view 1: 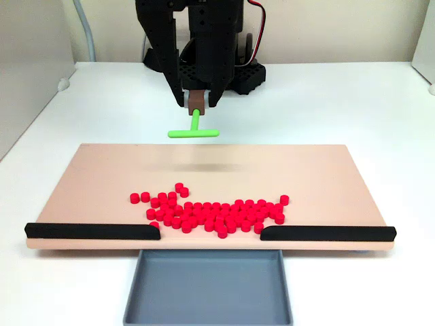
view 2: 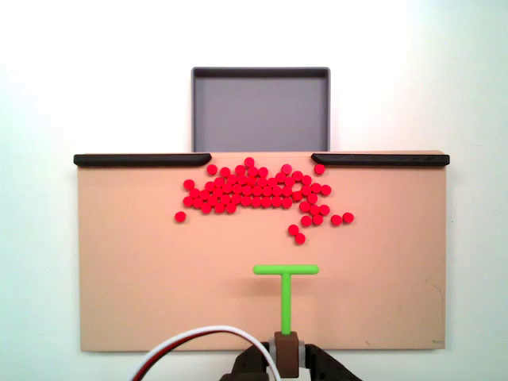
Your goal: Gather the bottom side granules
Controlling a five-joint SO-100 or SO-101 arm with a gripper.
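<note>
Gripper (view 1: pixel 196 107): mine, clamped on the stem of the green T-tool (view 1: pixel 194 130), crossbar lifted off the board (view 1: pixel 102 176).
Granules (view 1: pixel 217 212): red, clustered on the board beside the gap between the two black strips (view 1: pixel 92 231).
Tray (view 1: pixel 208 309): grey, on the white tabletop (view 1: pixel 340 102) just beyond that gap, nothing inside.

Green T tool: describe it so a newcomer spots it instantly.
Start at the tan board in the middle of the white table. On the side away from the grey tray, the arm's jaws hold a stem over the board. That stem ends in a crossbar: the green T tool, the one bright green item, far larger than the red granules.
</note>
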